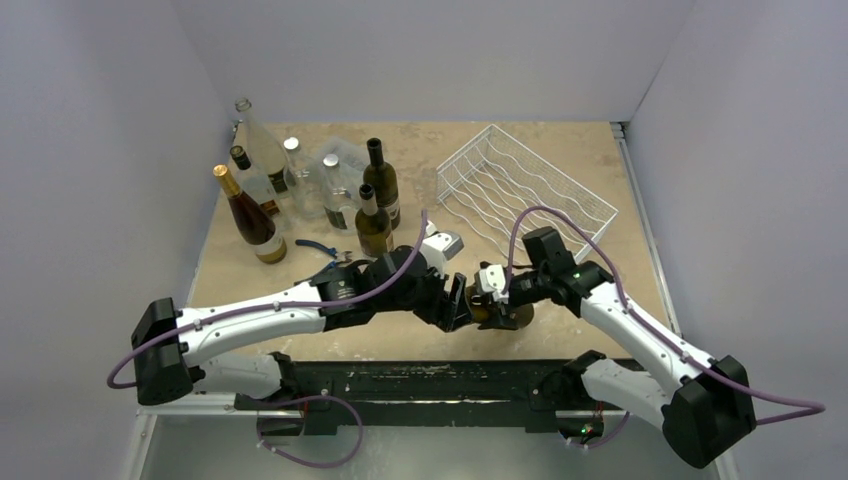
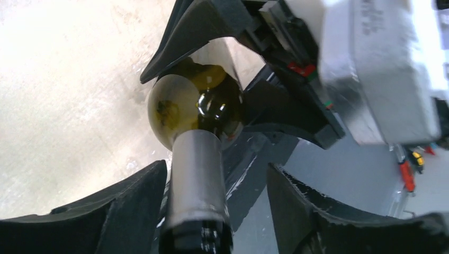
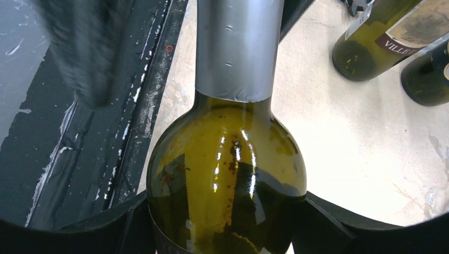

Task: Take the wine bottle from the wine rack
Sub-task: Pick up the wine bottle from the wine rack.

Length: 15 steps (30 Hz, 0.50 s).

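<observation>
The wine bottle (image 1: 517,316), olive green with a silver-foiled neck, is off the white wire wine rack (image 1: 525,190) and sits low over the table's near edge between both arms. My right gripper (image 1: 497,298) is shut on the bottle's body (image 3: 227,174), with a black finger pressed against each side. My left gripper (image 2: 216,170) is open around the silver neck (image 2: 195,174): one finger lies beside the neck and a clear gap shows at the other. In the left wrist view the right gripper's fingers (image 2: 182,37) clasp the bottle's shoulder (image 2: 180,106). The rack holds no bottle.
Several upright bottles (image 1: 300,190) stand at the back left, with a clear plastic box (image 1: 345,160) among them and blue-handled pliers (image 1: 315,247) in front. Two of these bottles (image 3: 381,37) show in the right wrist view. A black rail (image 1: 420,380) runs along the near edge.
</observation>
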Available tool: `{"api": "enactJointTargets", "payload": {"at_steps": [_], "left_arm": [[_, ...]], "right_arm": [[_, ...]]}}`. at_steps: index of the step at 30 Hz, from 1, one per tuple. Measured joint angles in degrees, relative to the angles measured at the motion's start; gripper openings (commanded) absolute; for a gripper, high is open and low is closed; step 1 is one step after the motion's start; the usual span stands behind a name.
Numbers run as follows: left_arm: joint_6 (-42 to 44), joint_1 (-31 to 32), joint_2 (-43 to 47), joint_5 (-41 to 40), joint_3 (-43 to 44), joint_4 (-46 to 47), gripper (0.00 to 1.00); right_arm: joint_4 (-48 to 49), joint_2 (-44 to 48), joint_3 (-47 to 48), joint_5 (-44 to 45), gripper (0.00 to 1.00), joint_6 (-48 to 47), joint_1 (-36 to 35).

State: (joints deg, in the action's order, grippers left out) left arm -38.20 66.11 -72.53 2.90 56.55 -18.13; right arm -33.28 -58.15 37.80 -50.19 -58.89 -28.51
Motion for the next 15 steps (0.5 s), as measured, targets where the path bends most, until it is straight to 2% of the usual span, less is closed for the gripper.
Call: {"api": "enactJointTargets", "payload": {"at_steps": [7, 12, 15], "left_arm": [[-1.70, 0.00, 8.26, 0.17, -9.46, 12.76, 0.88], [-0.17, 0.02, 14.05, -0.50, -16.70, 22.84, 0.99], [1.27, 0.00, 17.44, -1.42, -22.40, 31.06, 1.00]], "right_arm": [[-1.25, 0.02, 0.76, -0.92, 0.00, 1.18, 1.27], [-2.23, 0.04, 1.20, -3.78, 0.00, 2.36, 2.80], [-2.43, 0.07, 1.68, -5.70, 0.00, 3.34, 4.00]]}}
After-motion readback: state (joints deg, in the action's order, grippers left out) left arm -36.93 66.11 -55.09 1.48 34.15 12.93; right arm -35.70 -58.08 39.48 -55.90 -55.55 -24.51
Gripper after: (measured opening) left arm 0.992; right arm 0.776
